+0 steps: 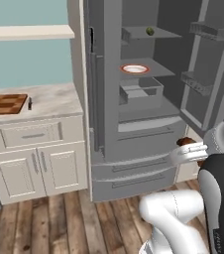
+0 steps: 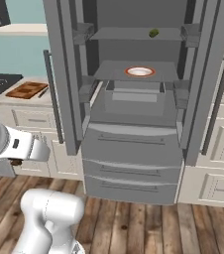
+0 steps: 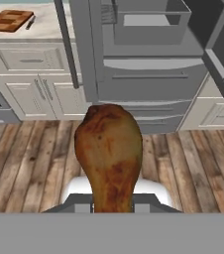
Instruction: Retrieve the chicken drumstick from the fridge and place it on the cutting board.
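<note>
The drumstick (image 3: 109, 154) is out of the fridge (image 1: 134, 144) and riding in the gripper (image 3: 113, 206) — the hand view has it standing fat end up, with its narrow end down in the closed jaws. From the left base view the brown lump (image 1: 187, 142) peeks over the white hand at about 3 o'clock, low in front of the lower drawers. The plate (image 1: 135, 69) sits bare on its shelf, the green fruit (image 1: 149, 31) one shelf above.

Now the carry. The board (image 1: 6, 103) lies on the counter (image 1: 54, 101) at 9 o'clock in the left base view, well apart from the hand, with a small dark utensil (image 1: 29, 103) just beside its right edge. Best, I'd say, to lift above counter height first, swing left clear of the open left door (image 2: 59, 74) — then come down over the board's middle, away from that utensil. Keep the grip firm; the meat is top-heavy and could pivot in the jaws. Release low, so it doesn't roll off.
</note>
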You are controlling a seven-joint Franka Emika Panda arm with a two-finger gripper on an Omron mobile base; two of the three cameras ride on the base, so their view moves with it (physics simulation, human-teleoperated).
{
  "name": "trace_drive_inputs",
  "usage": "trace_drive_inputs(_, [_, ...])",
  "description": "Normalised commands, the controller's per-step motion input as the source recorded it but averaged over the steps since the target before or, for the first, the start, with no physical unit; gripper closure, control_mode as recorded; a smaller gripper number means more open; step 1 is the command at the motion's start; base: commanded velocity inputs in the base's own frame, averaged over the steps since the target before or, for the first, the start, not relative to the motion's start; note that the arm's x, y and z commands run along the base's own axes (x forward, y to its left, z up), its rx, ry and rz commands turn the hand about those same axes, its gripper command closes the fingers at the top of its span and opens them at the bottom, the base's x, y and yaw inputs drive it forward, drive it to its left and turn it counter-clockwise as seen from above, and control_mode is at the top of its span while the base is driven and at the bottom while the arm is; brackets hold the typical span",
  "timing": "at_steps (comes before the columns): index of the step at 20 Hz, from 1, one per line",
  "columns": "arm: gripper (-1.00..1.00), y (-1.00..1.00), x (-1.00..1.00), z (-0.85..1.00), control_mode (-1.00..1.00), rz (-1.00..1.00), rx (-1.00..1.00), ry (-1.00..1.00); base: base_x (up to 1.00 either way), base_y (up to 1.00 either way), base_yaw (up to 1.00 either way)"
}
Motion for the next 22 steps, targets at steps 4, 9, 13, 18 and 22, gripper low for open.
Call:
trace_drive_inputs(4, [1.00,0.00,0.00,0.00,1.00,0.00,0.00,0.00,0.51,0.74,0.00])
trace_drive_inputs(9, [1.00,0.00,0.00,0.00,1.00,0.00,0.00,0.00,0.58,0.27,0.00])
trace_drive_inputs(13, [1.00,0.00,0.00,0.00,1.00,0.00,0.00,0.00,0.49,0.04,0.00])
trace_drive_inputs(18, [1.00,0.00,0.00,0.00,1.00,0.00,0.00,0.00,0.02,0.12,-0.04])
trace_drive_inputs(22, [1.00,0.00,0.00,0.00,1.00,0.00,0.00,0.00,-0.35,0.14,-0.12])
